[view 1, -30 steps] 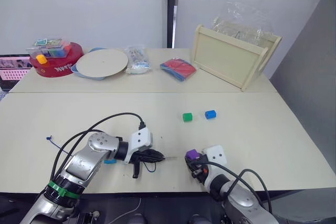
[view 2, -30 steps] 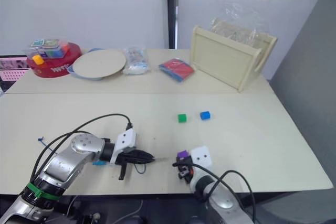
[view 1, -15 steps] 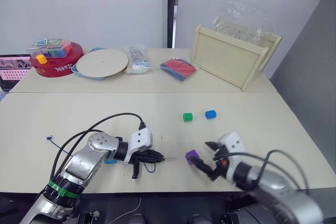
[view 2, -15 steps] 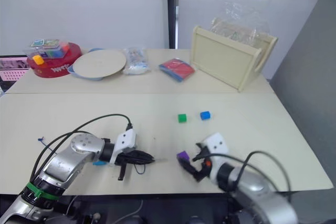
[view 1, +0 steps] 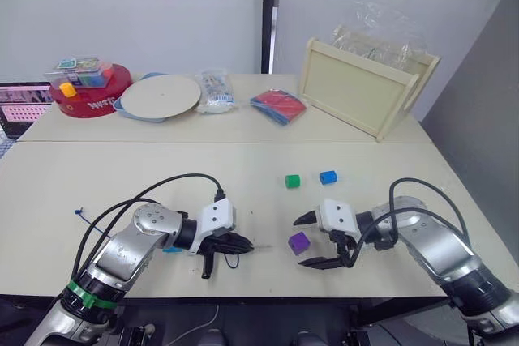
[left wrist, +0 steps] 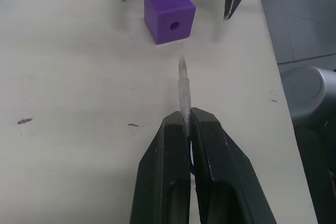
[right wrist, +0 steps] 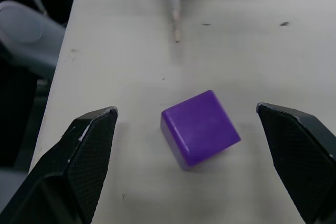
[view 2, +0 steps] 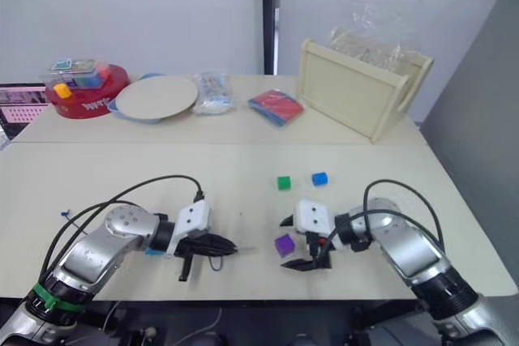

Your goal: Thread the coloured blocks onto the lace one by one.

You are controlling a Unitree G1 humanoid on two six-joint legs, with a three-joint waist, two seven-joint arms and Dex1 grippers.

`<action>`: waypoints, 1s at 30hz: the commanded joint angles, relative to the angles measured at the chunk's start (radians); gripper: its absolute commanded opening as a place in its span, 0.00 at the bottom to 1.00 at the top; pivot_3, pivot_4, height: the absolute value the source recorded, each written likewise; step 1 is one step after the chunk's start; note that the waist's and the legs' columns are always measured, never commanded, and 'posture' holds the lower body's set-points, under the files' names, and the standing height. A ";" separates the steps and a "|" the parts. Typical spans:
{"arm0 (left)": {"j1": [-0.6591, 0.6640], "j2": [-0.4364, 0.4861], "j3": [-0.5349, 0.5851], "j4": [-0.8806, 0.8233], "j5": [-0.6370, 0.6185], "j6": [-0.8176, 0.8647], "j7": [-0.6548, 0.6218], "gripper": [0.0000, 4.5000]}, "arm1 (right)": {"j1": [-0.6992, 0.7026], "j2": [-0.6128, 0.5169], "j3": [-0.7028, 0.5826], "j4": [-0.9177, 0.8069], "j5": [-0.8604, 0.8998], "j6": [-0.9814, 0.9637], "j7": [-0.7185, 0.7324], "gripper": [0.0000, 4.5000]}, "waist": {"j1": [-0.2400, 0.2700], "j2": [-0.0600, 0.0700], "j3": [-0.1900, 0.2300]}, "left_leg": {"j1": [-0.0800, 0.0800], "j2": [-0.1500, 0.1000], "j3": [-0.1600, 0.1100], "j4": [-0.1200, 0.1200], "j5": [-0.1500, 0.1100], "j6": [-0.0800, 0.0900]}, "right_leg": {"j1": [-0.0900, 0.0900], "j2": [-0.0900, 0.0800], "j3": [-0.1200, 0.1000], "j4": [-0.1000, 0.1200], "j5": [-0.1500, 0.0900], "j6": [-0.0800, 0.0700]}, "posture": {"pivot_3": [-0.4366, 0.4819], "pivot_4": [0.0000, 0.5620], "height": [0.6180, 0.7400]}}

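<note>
- No writing can be read.
- Left gripper (view 1: 243,242) is clamped on the lace (left wrist: 183,87); its pale tip points at 3 o'clock.
- Purple block (view 1: 299,242) sits just beyond, near the table's front edge (view 1: 268,295), holed face toward the tip.
- Right gripper (view 1: 318,241), fingers spread wide, straddles it untouched.
- Green block (view 1: 292,181) and blue block (view 1: 328,177) lie at 12 o'clock of it on bare tabletop.

A red round tub (view 1: 89,101) topped with small toys sits at the far left of the pale table (view 1: 243,168). Beside it lie a cream round plate (view 1: 159,96), a clear plastic packet (view 1: 215,91), a red-and-blue flat packet (view 1: 278,106) and a cream wooden tray (view 1: 365,87) on its side.
</note>
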 commanded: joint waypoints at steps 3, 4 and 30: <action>0.007 0.004 0.006 -0.083 -0.026 0.047 0.027 0.00 | -0.057 0.043 -0.018 0.147 -0.022 -0.178 0.085 0.88 | -0.001 0.000 0.000 | 0.000 0.000 0.000 0.000 0.000 0.000 | 0.000 0.000 0.000 0.000 0.000 0.000 | 0.48 0.27 1.00; 0.012 0.005 0.004 -0.086 -0.025 0.048 0.031 0.00 | -0.061 0.052 -0.020 0.163 -0.017 -0.183 0.093 0.84 | -0.002 0.000 0.000 | 0.000 0.000 0.000 0.000 0.000 0.000 | 0.000 0.000 0.000 0.000 0.000 0.000 | 0.48 0.27 1.00; -0.054 -0.057 -0.087 -0.046 0.015 0.059 0.102 0.00 | 0.037 0.116 -0.050 0.028 -0.009 0.035 0.014 0.26 | -0.004 0.000 0.000 | 0.001 0.001 0.000 0.000 0.000 0.000 | 0.000 0.001 0.000 0.002 0.000 0.000 | 0.48 0.27 1.00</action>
